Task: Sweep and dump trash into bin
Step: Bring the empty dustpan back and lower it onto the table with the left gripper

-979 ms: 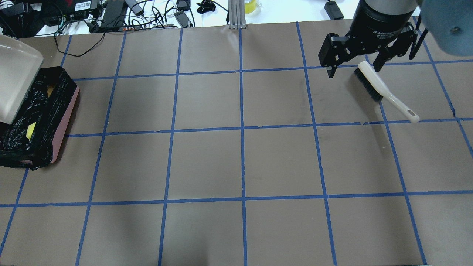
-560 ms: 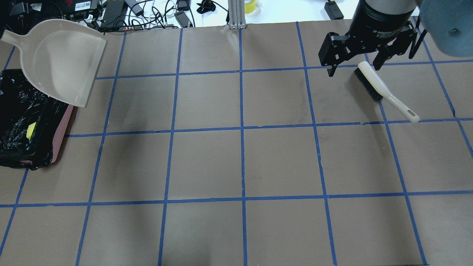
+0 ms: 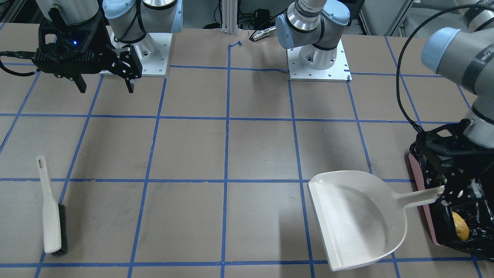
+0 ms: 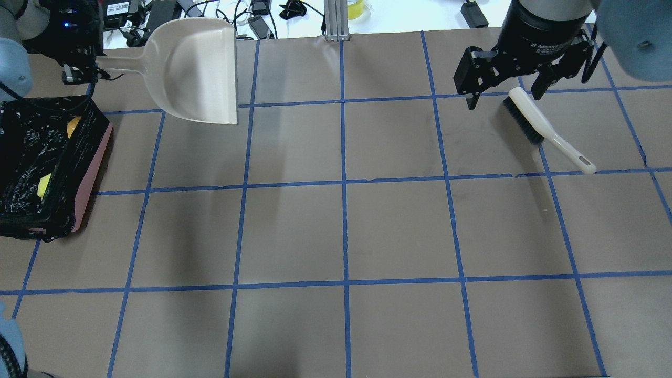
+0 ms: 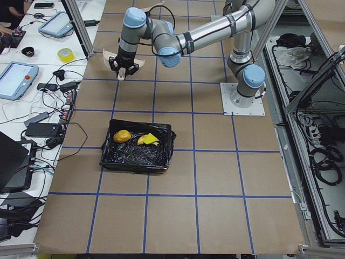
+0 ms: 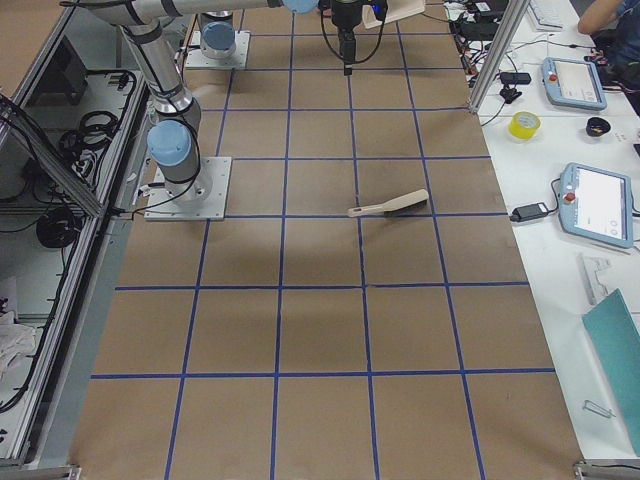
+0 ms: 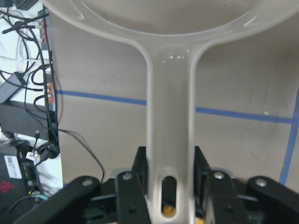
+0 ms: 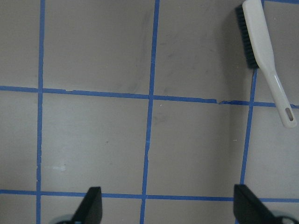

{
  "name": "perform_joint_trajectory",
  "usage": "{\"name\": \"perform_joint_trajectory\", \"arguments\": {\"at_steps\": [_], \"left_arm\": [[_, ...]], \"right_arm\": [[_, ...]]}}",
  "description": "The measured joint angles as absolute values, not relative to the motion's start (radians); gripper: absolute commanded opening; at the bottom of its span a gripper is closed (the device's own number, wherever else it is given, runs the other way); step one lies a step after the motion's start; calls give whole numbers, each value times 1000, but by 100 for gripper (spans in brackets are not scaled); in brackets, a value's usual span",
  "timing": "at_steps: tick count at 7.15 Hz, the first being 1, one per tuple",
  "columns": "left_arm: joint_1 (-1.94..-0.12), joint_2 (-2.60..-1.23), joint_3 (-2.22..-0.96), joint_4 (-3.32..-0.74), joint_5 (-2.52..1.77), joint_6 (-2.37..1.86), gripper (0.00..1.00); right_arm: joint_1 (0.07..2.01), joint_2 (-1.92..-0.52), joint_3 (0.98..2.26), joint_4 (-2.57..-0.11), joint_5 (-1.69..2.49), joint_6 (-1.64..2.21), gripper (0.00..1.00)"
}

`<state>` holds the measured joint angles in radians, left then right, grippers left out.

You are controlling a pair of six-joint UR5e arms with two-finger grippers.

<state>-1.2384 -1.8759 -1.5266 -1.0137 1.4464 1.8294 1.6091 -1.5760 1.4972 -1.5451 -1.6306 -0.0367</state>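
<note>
Bin [image 4: 92, 173]: on the desk [image 4: 394, 231] at its left edge, nearer the far corner. Mouth up, long axis parallel to that edge. Inside lie an orange-brown lump [image 5: 122, 136], toward the far end, and a yellow piece [image 5: 147, 140].

Left end effector [image 7: 169, 172]: clenched on the handle of the dustpan [image 4: 194, 68], which is held off the desk with its mouth toward the right edge. The bin sits below it, just to the robot's side.

Right end effector [image 4: 503, 101]: released, empty, hovering off to the left and robot's side of the brush [image 4: 546, 131], which lies near the far right corner.
</note>
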Motion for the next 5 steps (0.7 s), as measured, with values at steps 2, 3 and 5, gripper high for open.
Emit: {"name": "perform_joint_trajectory", "arguments": {"at_steps": [2,3,5], "left_arm": [[-1241,-1975,-1525,-1072,1363,1841,0],[-1242,-2006,-1527,-1085,1364,1869,0],[-1248,-2041,-1535,-1083,1423,1892,0]], "right_arm": [[1609,-1575,1497,-1546,-1629,-37,100],[1609,-1575,1497,-1547,-1628,-37,100],[1609,-1574,1497,-1548,-1625,-37,100]]}}
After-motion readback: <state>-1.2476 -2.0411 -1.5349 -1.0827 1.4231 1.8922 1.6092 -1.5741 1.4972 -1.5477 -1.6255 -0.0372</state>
